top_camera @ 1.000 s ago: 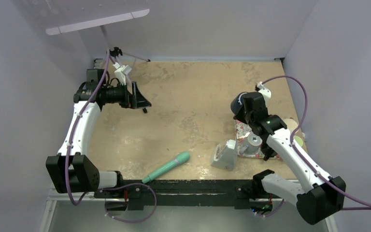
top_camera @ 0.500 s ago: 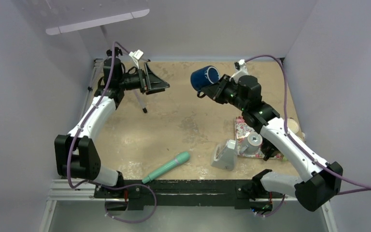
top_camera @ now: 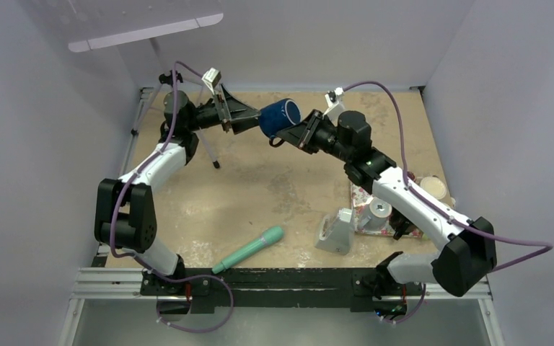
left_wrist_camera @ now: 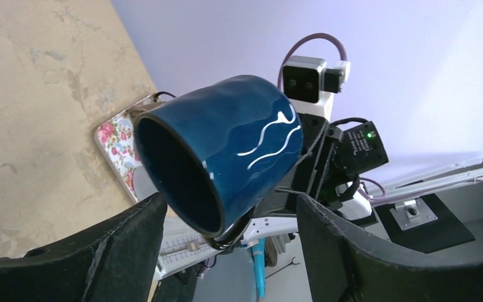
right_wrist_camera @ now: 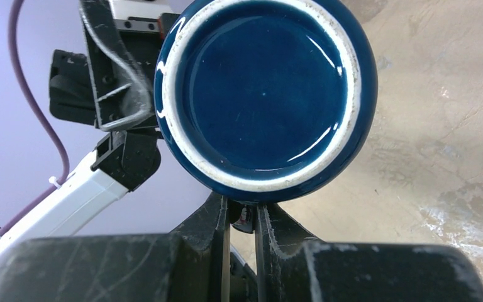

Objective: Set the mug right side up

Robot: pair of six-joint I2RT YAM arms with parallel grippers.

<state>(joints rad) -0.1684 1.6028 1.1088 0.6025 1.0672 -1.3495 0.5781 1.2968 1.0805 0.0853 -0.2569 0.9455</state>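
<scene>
On the sandy brown table (top_camera: 288, 166), toward 6 o'clock, a long teal stick (top_camera: 248, 249), lying flat and slanted. Toward 5 o'clock, a small gray wedge block (top_camera: 335, 231), standing just beside a flowery mat (top_camera: 361, 193) at 4 o'clock. On the mat, a shiny round tin (top_camera: 379, 211). Off at 3 o'clock, near the table edge, a pale round disc (top_camera: 433, 188), partly hidden. Up at 10 o'clock, a black stand (top_camera: 210, 153) with thin legs. All around, plain white walls (top_camera: 317, 36).

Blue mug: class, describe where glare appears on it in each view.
Left wrist view: wavy white streaks across the side of the mug; right wrist view: curved glints on its glazed base; top external view: mug too small to show glare.
</scene>
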